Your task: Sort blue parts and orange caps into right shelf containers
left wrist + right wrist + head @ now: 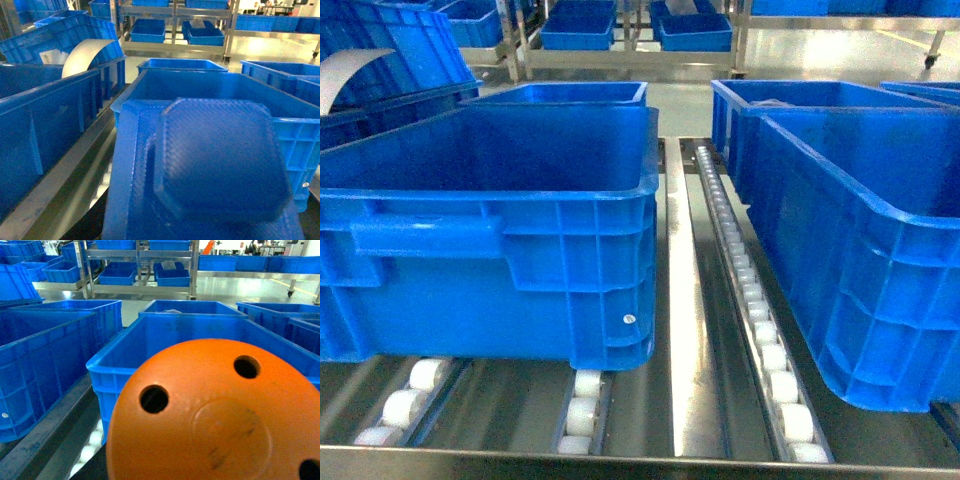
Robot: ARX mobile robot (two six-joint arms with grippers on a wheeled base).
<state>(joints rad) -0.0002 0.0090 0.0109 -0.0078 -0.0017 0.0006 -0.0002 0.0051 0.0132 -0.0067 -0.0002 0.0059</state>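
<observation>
Two items fill the wrist views: a blue part, textured and octagonal in outline, blocks most of the left wrist view; an orange cap, domed, with round holes, blocks most of the right wrist view.

Claws: only dark fingertips show, beside the item at the bottom of each wrist view. Each item sits so close to its lens that it is probably carried, with the fingers most likely closed on it.

Containers: head view shows a large blue crate at 9 o'clock and a second crate at 3 o'clock, both on a roller shelf with a steel rail between. No parts or caps are visible inside either; the interiors are mostly hidden by the walls.

Arm pose: no arm appears in the head view. Judged from the wrist views, both wrists sit low and near level, looking across crate rims toward 12 o'clock, each just short of a crate's near wall.

Risks, as judgement:
- Release short of the rim: the item would drop onto the rollers or into the gap between crates.
- Carried item striking the near rim on a level advance, from lack of height.
- Wrong crate chosen, as all look alike.
- Aim spoiled by the blocked lenses.
</observation>
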